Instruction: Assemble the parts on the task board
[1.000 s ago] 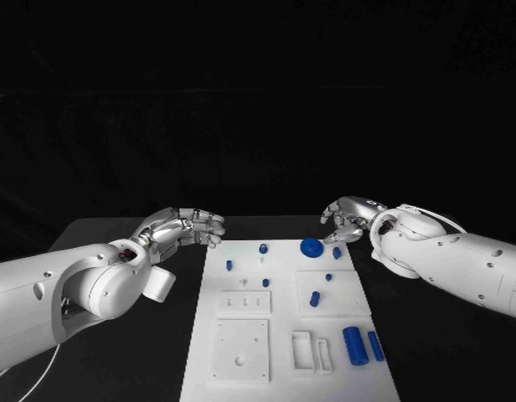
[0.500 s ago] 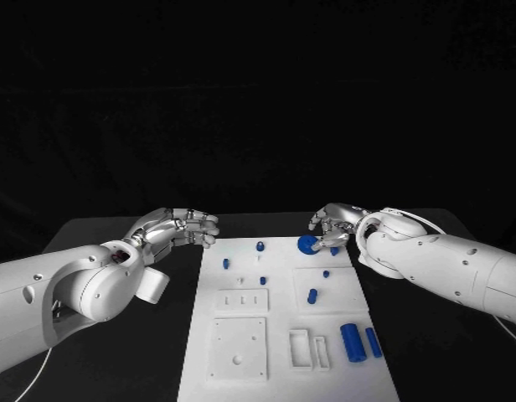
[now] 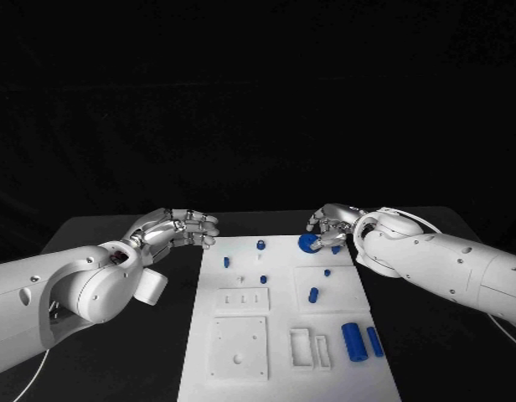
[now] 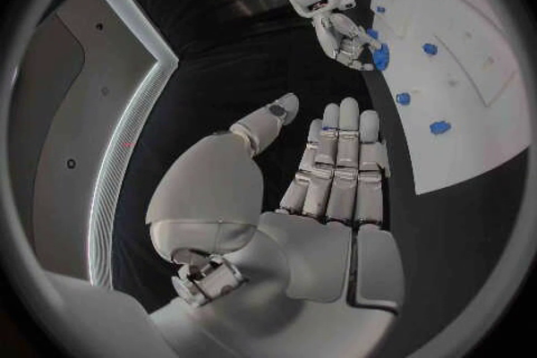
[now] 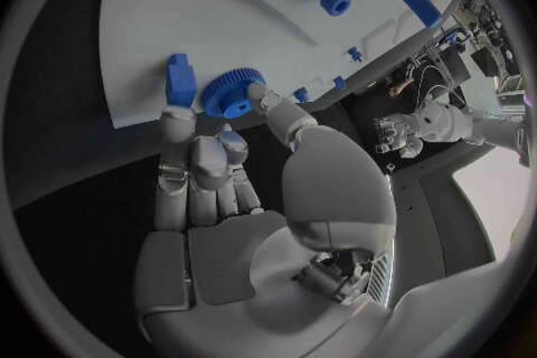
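The blue gear [image 3: 310,244] sits at the far right corner of the white board [image 3: 285,352], and the right hand [image 3: 335,224] is the one on it: that hand comes in from the board's right side with its fingertips [image 5: 259,94] closed in against the gear's toothed rim, so the gear lies just ahead of the palm, toward the board's middle. From the wrist camera the gear [image 5: 233,93] lies flat with its round face up and a small hub in its centre, a thumb tip on one side and another finger beside a short blue block [image 5: 180,78] on the other; it looks like a pinch is forming, though whether the gear is truly lifted off the board cannot be told. The left hand [image 3: 181,226] hangs off the board's left edge, well apart from the gear, its fingers lying side by side and nearly straight with the thumb out, holding nothing. The likely next move is to carry the gear to its post, and the right hand is plainly the nearer for that. Smaller blue pegs [image 3: 262,247] stand farther along the board, with two longer cylinders [image 3: 355,342] near its close right side.
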`<state>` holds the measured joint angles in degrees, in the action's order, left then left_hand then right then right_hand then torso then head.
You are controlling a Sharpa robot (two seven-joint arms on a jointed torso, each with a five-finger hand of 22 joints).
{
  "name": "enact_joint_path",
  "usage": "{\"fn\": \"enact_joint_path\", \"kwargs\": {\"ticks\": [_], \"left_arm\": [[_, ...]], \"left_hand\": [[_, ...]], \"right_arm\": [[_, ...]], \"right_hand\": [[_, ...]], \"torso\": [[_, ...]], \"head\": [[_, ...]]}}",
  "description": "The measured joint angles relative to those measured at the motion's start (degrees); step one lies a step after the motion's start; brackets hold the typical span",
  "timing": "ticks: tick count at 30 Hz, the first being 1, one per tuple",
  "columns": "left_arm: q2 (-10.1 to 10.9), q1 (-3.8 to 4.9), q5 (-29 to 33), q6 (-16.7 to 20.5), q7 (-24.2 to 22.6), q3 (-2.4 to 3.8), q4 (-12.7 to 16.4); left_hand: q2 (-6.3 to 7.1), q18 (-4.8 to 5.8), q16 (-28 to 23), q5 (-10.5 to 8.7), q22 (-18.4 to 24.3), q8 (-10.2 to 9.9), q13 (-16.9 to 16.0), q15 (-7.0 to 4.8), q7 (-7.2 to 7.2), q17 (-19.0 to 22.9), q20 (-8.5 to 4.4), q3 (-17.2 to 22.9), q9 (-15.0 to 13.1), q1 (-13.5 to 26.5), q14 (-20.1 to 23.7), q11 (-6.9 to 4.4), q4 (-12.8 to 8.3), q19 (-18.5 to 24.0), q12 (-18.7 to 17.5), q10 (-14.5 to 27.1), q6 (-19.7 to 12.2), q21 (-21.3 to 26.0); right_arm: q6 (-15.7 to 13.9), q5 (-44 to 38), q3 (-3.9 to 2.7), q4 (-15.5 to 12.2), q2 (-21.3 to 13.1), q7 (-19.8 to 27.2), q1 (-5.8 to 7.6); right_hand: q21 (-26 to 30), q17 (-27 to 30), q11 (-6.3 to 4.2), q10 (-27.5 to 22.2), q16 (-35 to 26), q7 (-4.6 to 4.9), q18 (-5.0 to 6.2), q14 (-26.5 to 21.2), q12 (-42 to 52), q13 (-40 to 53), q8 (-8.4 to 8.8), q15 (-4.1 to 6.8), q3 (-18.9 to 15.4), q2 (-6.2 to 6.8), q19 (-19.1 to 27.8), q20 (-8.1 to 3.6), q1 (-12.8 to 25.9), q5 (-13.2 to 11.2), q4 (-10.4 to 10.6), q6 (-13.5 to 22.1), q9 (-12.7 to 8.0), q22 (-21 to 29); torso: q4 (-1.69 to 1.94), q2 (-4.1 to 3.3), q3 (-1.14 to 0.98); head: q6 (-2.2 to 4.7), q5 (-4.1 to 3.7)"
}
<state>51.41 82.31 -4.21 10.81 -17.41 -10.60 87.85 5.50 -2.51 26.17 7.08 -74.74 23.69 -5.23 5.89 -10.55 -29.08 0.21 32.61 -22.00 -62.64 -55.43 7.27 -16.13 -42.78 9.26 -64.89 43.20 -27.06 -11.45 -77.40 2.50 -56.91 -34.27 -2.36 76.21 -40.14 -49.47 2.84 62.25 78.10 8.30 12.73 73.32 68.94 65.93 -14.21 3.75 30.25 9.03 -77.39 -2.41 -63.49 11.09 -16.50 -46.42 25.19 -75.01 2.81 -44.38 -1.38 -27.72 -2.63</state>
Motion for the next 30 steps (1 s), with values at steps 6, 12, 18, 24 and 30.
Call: {"fn": "enact_joint_path", "kwargs": {"ticks": [6, 12, 18, 24, 30], "left_arm": [[0.2, 0.0, -0.2, 0.0, 0.0, 0.03, 0.2], [0.2, 0.0, -0.3, -0.1, 0.1, 0.04, 0.2], [0.2, 0.0, -0.4, -0.1, 0.1, 0.04, 0.3], [0.3, 0.01, -0.5, -0.1, 0.2, 0.04, 0.3], [0.3, 0.01, -0.6, -0.1, 0.2, 0.04, 0.3]], "left_hand": [[0.0, 0.0, 0.0, 0.0, 0.0, 0.0, 0.0, 0.0, 0.0, 0.0, 0.0, 0.0, 0.0, 0.0, 0.0, 0.0, 0.0, 0.0, 0.0, 0.0, 0.0, 0.0], [0.0, 0.0, 0.0, 0.0, 0.0, 0.0, 0.0, 0.0, 0.0, 0.0, 0.0, 0.0, 0.0, 0.0, 0.0, 0.0, 0.0, 0.0, 0.0, 0.0, 0.0, 0.0], [0.0, 0.0, 0.0, 0.0, 0.0, 0.0, 0.0, 0.0, 0.0, 0.0, 0.0, 0.0, 0.0, 0.0, 0.0, 0.0, 0.0, 0.0, -0.2, 0.0, 0.0, 0.0], [0.0, 0.0, 0.0, 0.0, 0.0, 0.0, 0.0, 0.0, 0.0, 0.0, 0.0, 0.0, 0.0, 0.0, 0.0, 0.0, 0.0, 0.0, -0.2, 0.0, 0.0, 0.0], [0.0, 0.01, 0.0, 0.0, 0.0, 0.0, 0.0, 0.0, 0.0, 0.0, 0.0, 0.0, 0.0, 0.0, 0.0, 0.0, 0.0, 0.0, -0.2, 0.0, 0.0, 0.0]], "right_arm": [[0.4, 0.0, 0.1, 0.1, -0.3, -0.2, -0.17], [1.0, 0.0, 0.05, 0.0, -0.3, -0.3, -0.13], [1.8, -0.2, 0.05, -0.4, 0.0, -0.3, -0.08], [2.2, -0.2, 0.03, -0.5, 0.0, -0.3, -0.02], [2.4, -0.4, 0.01, -0.4, 0.0, -0.4, 0.01]], "right_hand": [[-0.3, -0.3, 0.0, 0.0, 0.0, -0.19, -0.16, 0.0, 0.3, -0.1, -0.22, 0.0, 0.8, -0.23, 0.0, 0.0, -0.2, -0.2, 0.1, -0.2, 0.0, 0.0], [-0.7, -0.6, 0.0, 0.0, 0.0, -0.41, -0.17, 0.0, 0.7, 0.0, -0.24, 0.0, 1.2, -0.23, 0.0, 0.01, -0.2, -0.2, 0.1, -0.4, 0.0, 0.0], [-1.3, -0.9, -0.21, 0.2, 0.0, -0.85, -0.16, 0.0, 0.9, 0.1, -0.58, 0.01, 1.3, -0.44, 0.0, 0.04, 0.5, -0.2, 0.2, -0.9, 0.0, 0.0], [-1.6, -1.1, -0.41, 0.4, 0.0, -1.13, -0.16, 0.0, 1.2, 0.2, -0.57, 0.01, 1.3, -0.26, 0.4, 0.07, 1.2, -0.2, 0.2, -1.1, 0.0, 0.0], [-1.8, -1.3, -0.41, 0.4, 0.0, -1.13, -0.17, 0.0, 1.2, 0.2, -0.56, 0.01, 1.3, -0.13, 0.5, 0.08, 1.4, 0.1, 0.2, -1.1, -0.2, 0.0]], "torso": [[0.0, -0.01, 0.02], [-0.04, -0.01, 0.01], [-0.07, 0.06, -0.04], [-0.08, 0.09, -0.03], [-0.07, 0.09, 0.02]], "head": [[-0.47, 0.04], [-0.75, 0.17], [-0.99, 0.27], [-1.07, 0.29], [-1.09, 0.29]]}}
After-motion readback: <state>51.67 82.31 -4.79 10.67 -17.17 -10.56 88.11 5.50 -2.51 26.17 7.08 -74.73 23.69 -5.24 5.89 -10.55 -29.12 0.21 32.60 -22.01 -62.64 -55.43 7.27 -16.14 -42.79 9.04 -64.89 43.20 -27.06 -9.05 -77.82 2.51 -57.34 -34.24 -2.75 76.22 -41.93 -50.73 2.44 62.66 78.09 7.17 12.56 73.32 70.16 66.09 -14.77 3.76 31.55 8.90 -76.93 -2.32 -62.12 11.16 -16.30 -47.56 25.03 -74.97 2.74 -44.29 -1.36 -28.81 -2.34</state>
